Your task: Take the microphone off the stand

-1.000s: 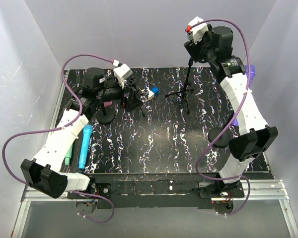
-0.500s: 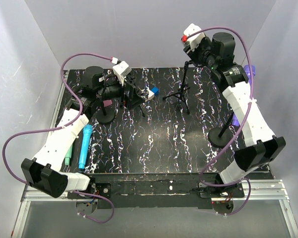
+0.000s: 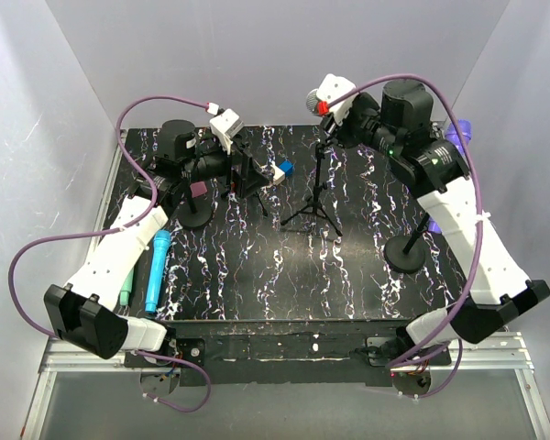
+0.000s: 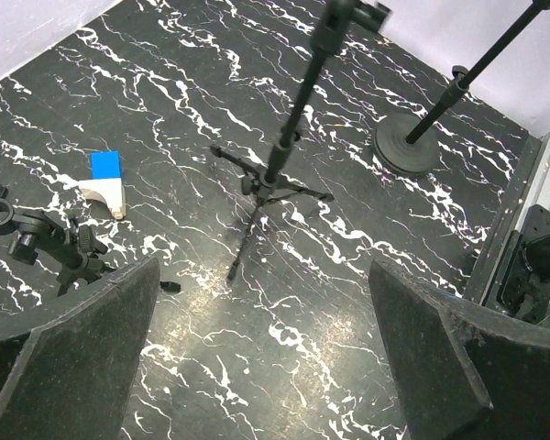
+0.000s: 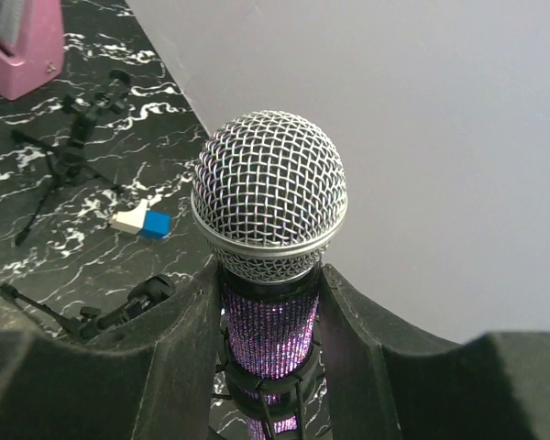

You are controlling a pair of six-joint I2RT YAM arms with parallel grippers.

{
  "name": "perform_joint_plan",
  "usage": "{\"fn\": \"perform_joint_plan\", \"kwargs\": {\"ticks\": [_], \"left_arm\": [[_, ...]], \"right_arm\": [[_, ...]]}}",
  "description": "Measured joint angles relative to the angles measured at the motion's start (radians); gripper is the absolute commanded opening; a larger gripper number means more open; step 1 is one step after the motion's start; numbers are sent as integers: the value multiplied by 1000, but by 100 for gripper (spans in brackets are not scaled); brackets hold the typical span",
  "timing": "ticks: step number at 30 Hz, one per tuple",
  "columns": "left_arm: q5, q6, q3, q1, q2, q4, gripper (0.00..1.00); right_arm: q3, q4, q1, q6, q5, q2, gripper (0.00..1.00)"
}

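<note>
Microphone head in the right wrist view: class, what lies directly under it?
The purple microphone body, gripped by the right gripper, with a black stand clip around it. Lower down, more of the purple body shows between the fingers.

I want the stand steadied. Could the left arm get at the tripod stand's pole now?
Probably yes: the left claw is open, the tripod stand rises ahead with only bare tabletop between; the right claw holds just the microphone up top.

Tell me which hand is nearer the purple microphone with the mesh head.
Right. The right hand grips the microphone, a finger pressed on each side of its purple body below the mesh. The left hand hangs open across the table, near the small tripod.
</note>
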Motion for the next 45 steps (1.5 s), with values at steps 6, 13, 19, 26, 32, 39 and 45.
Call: {"fn": "perform_joint_plan", "kwargs": {"ticks": [6, 13, 19, 26, 32, 39, 45], "left_arm": [[-22, 30, 5, 1, -1, -2, 98], [-26, 54, 5, 1, -5, -3, 98], [-24, 70, 5, 1, -23, -10, 98], [52, 76, 23, 1, -40, -14, 98], [133, 104, 25, -3, -61, 53, 98], [228, 135, 111, -23, -42, 101, 98], [311, 164, 175, -42, 11, 168, 98]], "right_arm": [[-2, -42, 122, 14, 42, -44, 13], [-31, -27, 288, 64, 134, -41, 16], [-98, 57, 352, 148, 181, -37, 71], [-61, -7, 348, 251, 148, -38, 84], [-14, -131, 332, 309, 61, -59, 86], [38, -282, 242, 311, -64, -74, 85], [11, -323, 106, 277, -172, -111, 83]]}}
